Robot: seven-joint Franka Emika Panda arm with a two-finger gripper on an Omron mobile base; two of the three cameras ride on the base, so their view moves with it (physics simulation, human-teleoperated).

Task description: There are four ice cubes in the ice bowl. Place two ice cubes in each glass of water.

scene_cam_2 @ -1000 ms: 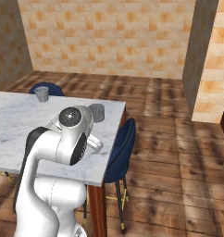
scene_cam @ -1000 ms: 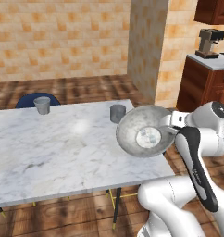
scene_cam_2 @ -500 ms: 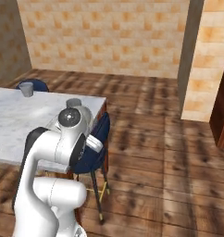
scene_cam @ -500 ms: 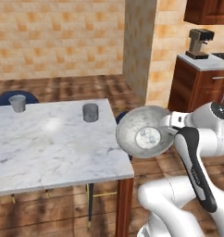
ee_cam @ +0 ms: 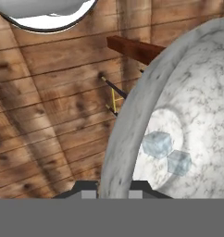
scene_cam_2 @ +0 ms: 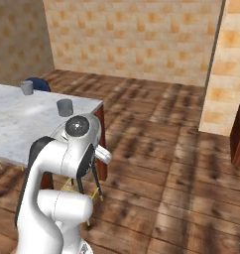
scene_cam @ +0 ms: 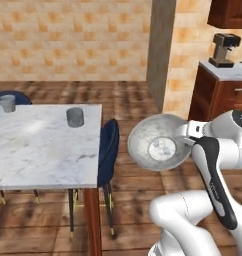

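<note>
My gripper (ee_cam: 112,189) is shut on the rim of the ice bowl (ee_cam: 188,92), a wide silvery-grey bowl (scene_cam: 157,142) held in the air over the wooden floor, to the right of the marble table (scene_cam: 38,150). Two ice cubes (ee_cam: 156,143) lie side by side on the bowl's bottom, seen as pale specks (scene_cam: 163,148) in the left base view. One glass of water (scene_cam: 74,117) stands near the table's far right edge, the other (scene_cam: 7,103) at its far left. They also show as a nearer tumbler (scene_cam_2: 65,107) and a farther one (scene_cam_2: 26,88).
A blue chair (scene_cam: 109,145) stands at the table's right side, between the table and the bowl. Another blue chair (scene_cam: 12,96) is behind the far glass. A brick pillar (scene_cam: 178,55) and a dark cabinet with a coffee machine (scene_cam: 225,49) lie to the right.
The whole picture has shifted: the base has driven right, so the table and glasses now sit further left. The bowl stays in the grip, now beyond the table's edge.
</note>
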